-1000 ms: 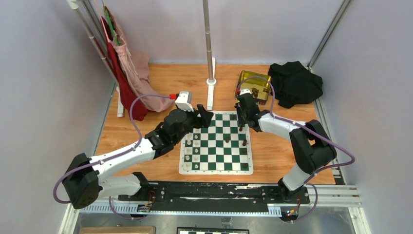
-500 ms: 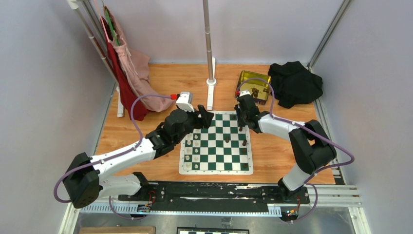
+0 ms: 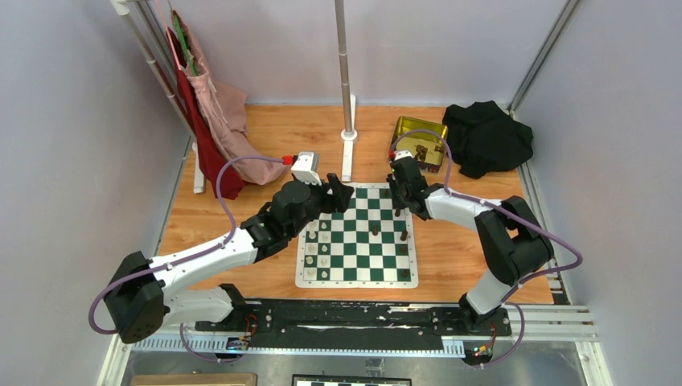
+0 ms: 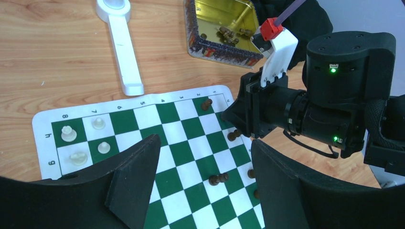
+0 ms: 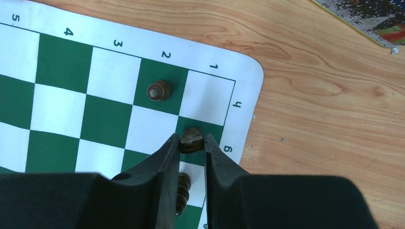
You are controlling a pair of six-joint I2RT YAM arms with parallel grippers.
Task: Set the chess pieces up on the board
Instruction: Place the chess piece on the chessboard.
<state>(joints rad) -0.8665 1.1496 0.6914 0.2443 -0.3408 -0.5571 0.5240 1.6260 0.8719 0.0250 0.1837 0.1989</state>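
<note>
The green and white board (image 3: 358, 282) lies in the middle of the table. My right gripper (image 5: 191, 139) is shut on a dark brown chess piece (image 5: 192, 135) over a green square in the board's corner by the rank 1 edge. Beside it a brown pawn (image 5: 158, 90) stands on the board (image 5: 62, 62), and another brown piece (image 5: 183, 190) shows under the fingers. My left gripper (image 4: 205, 143) hangs open and empty above the board (image 4: 143, 114), with brown pieces (image 4: 218, 179) below it. From above, the left gripper (image 3: 342, 193) and right gripper (image 3: 400, 197) face each other over the far edge.
Cream-white pieces (image 4: 68, 133) stand on the board's left columns. A gold tin (image 3: 418, 137) holding brown pieces sits beyond the board, with a black cloth (image 3: 486, 137) to its right. A pole on a white base (image 3: 347, 121) rises behind the board. Clothes (image 3: 209, 121) hang at the back left.
My right arm has edged slightly left over the board's far right corner, keeping its grip. The left arm has not moved.
</note>
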